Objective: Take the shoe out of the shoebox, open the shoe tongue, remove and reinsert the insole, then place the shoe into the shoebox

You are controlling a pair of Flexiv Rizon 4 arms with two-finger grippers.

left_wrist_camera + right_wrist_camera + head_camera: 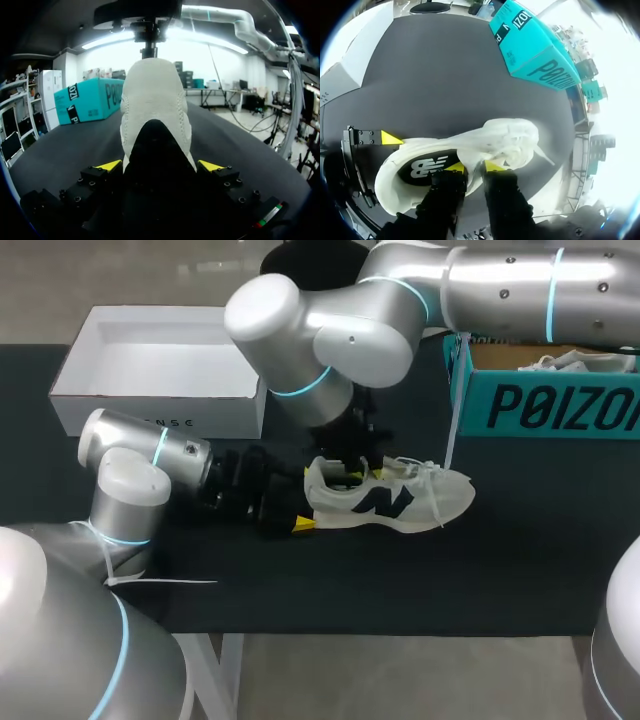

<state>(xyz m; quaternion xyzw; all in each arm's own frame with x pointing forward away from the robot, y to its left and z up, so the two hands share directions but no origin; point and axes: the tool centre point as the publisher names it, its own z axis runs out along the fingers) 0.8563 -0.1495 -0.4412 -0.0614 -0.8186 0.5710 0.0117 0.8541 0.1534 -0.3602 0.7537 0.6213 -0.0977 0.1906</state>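
A white sneaker (400, 498) with a dark logo lies on its sole at the middle of the black table, toe pointing right. My left gripper (292, 512) comes in low from the left. Its yellow tips press both sides of the heel (155, 100), so it is shut on the shoe (155, 130). My right gripper (475, 166) reaches down from above at the shoe's mouth. One finger is inside over the dark insole (427, 167), the other on the lace side, and they pinch the white tongue (476, 155) between them.
An open white shoebox (160, 365) stands at the back left. A teal box (545, 405) at the back right holds another white shoe (580, 362). Bare black table lies in front of the sneaker.
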